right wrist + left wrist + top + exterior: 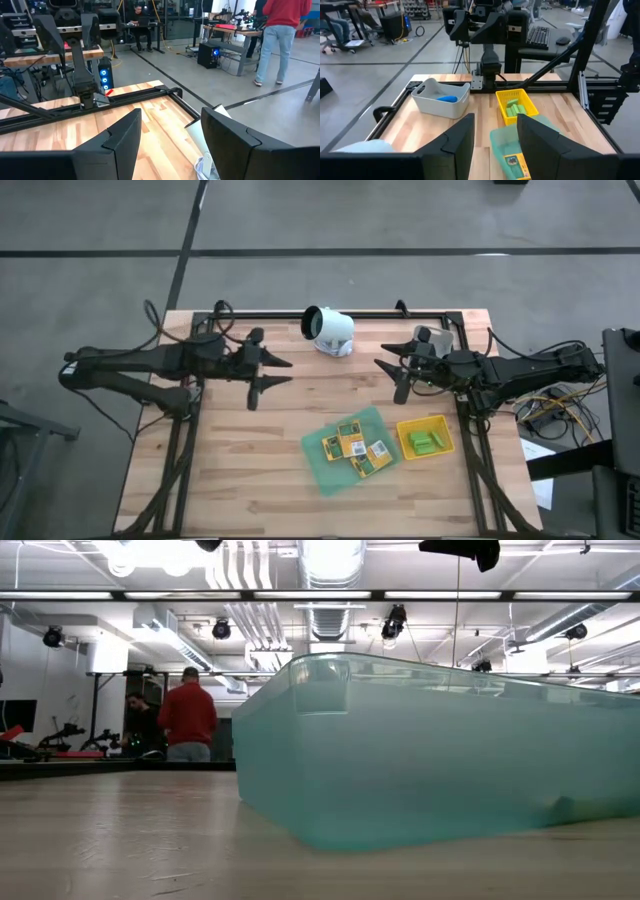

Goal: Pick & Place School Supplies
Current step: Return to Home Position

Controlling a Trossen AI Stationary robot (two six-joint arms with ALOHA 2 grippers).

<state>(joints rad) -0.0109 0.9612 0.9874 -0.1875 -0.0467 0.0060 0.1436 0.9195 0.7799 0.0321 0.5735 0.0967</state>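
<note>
Yellow packets [352, 445] in green tray [322, 472], lower centre; green blocks [427, 443] in yellow tray [424, 422] beside. Left hand [288, 372], right hand [388, 378] released, empty, above counter [250, 470]. Homing step; next: retract arms, nothing to grasp

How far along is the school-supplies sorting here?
Nearly done. Three yellow crayon boxes lie in the green tray, light-green blocks in the yellow tray, something blue in the grey bin. Nothing in hand: left claw and right claw are open and empty, away from the trays. No loose supplies show.

In low view the green tray [430, 750] hides the packets [352, 446].
</note>
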